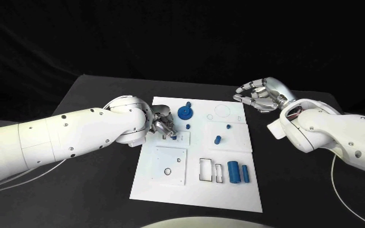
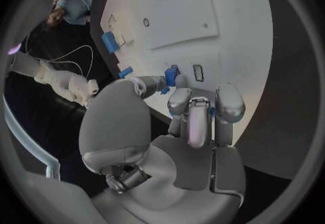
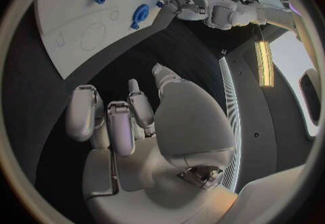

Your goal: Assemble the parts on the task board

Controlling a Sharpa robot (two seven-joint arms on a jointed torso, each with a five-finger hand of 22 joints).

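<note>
2 hands show over the black table (image 1: 99,88). The left hand (image 1: 161,122) is over the upper left part of the white board (image 1: 199,186), its fingers (image 2: 177,99) bunched over a small blue part (image 2: 170,77). In the left wrist view the thumb and a fingertip close on that part from both sides, so it is pinched; whether the part touches the board I cannot tell. The right hand (image 1: 258,95) hovers off the board's upper right corner, over bare table, fingers loosely curled and apart, holding nothing.

On the board, a blue round gear (image 1: 185,113) lies near the top, just right of the left hand, with a tiny blue peg (image 1: 188,104) above it. Another small blue piece (image 1: 218,140) stands near the board's middle, and a blue dot (image 1: 227,127) sits just above it. 2 blue cylinders (image 1: 238,172) lie side by side in the lower right part, beside rectangular outlines (image 1: 211,170). A thin ring outline (image 1: 222,111) marks the upper right area. A raised square plate (image 1: 169,164) occupies the lower left.
</note>
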